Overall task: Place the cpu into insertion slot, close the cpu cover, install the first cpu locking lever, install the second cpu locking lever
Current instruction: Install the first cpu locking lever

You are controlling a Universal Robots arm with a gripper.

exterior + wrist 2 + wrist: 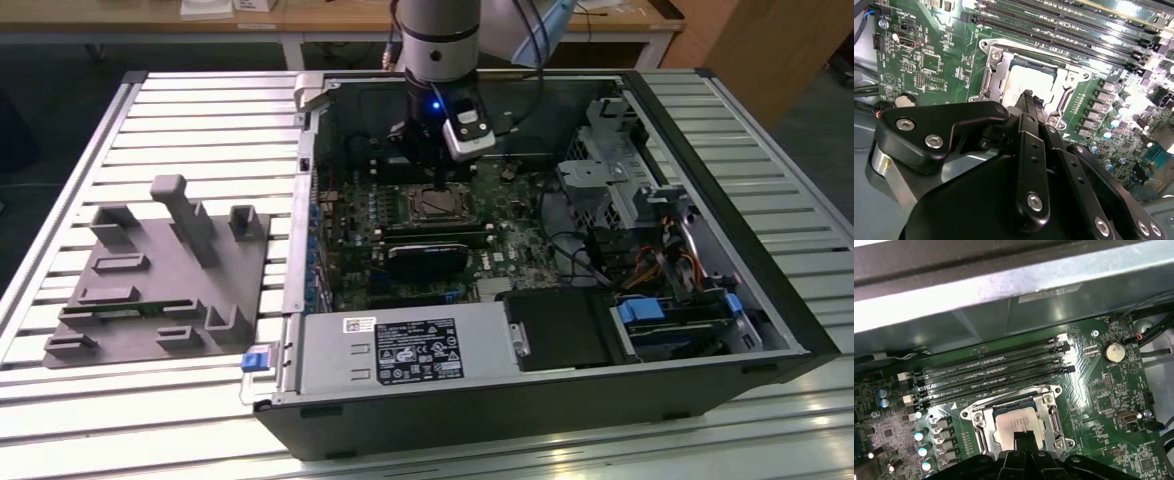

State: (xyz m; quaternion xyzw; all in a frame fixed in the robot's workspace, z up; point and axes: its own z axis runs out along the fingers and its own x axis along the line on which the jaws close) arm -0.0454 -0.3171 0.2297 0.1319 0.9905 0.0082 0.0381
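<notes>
Now one cpu (1016, 424) under one cpu cover (1050, 412).

The arm (430, 25) is built as a grey cylinder ringed by a black band, with a small blue light seen below it and a white-and-silver block mounted at the wrist. The gripper (1032, 100) is made of matt black linkages joined by silver screws, and its slim black fingers (1023, 440) are ribbed at the tips.

Slatted metal table (120, 150) carries open computer case (747, 290), grey fixture (160, 280).
</notes>
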